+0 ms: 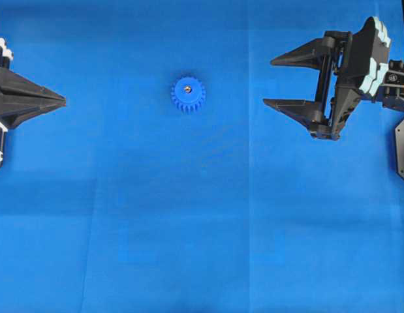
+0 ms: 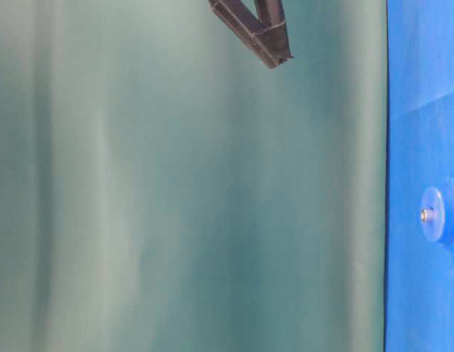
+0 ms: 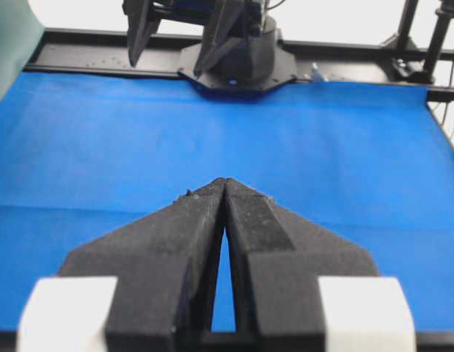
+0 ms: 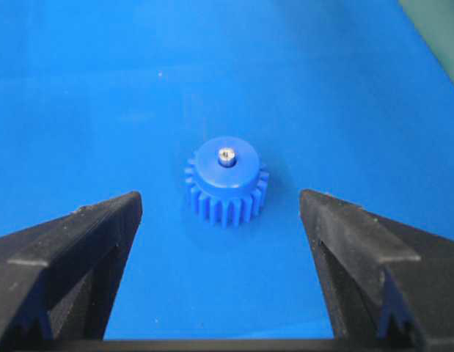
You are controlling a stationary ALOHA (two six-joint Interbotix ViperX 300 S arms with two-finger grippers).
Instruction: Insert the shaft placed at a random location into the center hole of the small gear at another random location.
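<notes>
The small blue gear (image 1: 188, 94) lies flat on the blue mat, hub up. The silvery shaft (image 1: 187, 87) stands in its center hole, with only its shiny end showing; the hole itself is filled and hidden. Gear (image 4: 227, 181) and shaft (image 4: 226, 155) also show in the right wrist view, ahead of the jaws, and at the right edge of the table-level view (image 2: 441, 215). My right gripper (image 1: 267, 82) is open and empty, well right of the gear. My left gripper (image 1: 63, 101) is shut and empty at the far left (image 3: 225, 180).
The blue mat (image 1: 202, 228) covers the whole table. The right arm's base (image 3: 234, 70) stands on the black frame at the far edge in the left wrist view. A green backdrop (image 2: 175, 191) fills the table-level view.
</notes>
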